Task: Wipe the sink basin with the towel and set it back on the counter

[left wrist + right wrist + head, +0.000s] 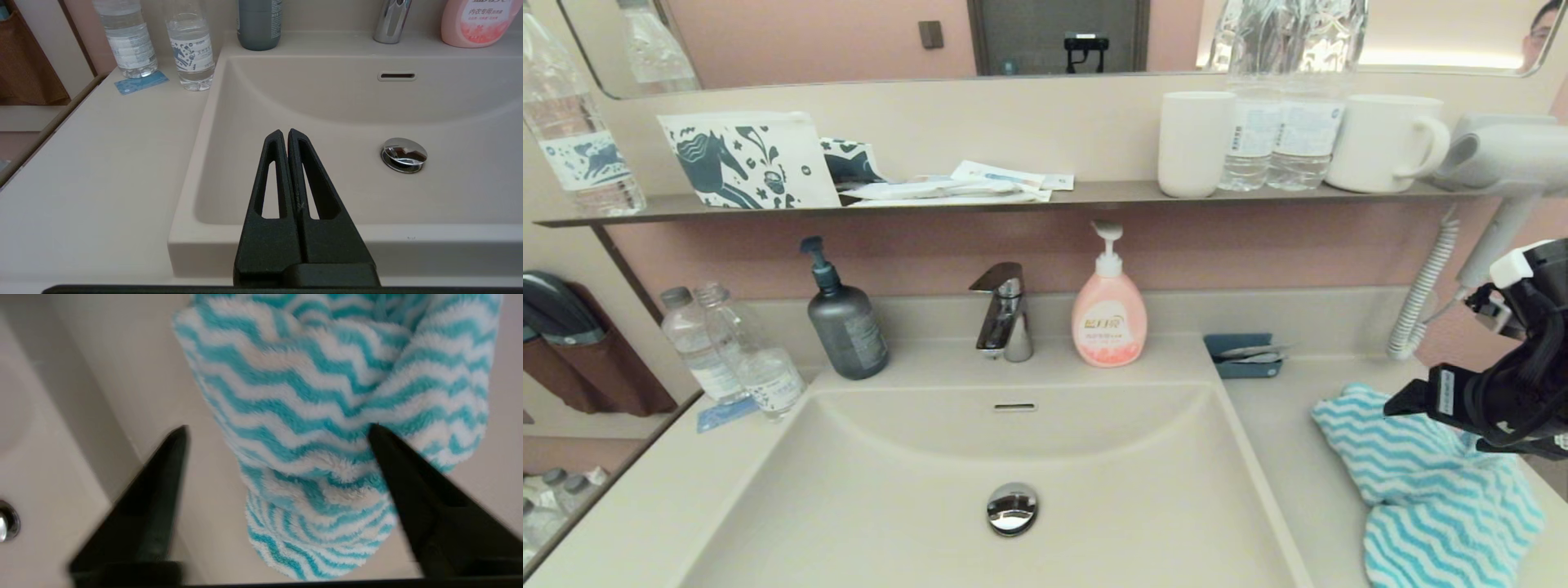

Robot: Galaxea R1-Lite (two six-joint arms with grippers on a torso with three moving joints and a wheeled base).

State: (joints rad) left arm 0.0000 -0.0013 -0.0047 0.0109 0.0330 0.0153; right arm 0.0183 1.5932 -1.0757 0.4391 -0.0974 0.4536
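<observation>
The turquoise and white zigzag towel [1429, 482] lies bunched on the beige counter [1282, 441] to the right of the sink basin [890, 490]. My right gripper [1421, 400] hovers over the towel's far part, open. In the right wrist view the towel [310, 400] lies below and between the spread fingers of the right gripper [278, 428], one tip over the counter [135, 375], the other over the cloth. The left gripper [284, 132] is shut and empty, at the front rim of the basin [347, 106]. The chrome drain plug [1012, 508] sits in the basin floor.
Behind the basin stand a chrome faucet [1005, 314], a pink pump bottle [1108, 314] and a grey pump bottle [844, 322]. Two water bottles [731, 351] stand at the left, a blue dish [1245, 355] behind the towel. A hair dryer's coiled cord [1421, 286] hangs at the right.
</observation>
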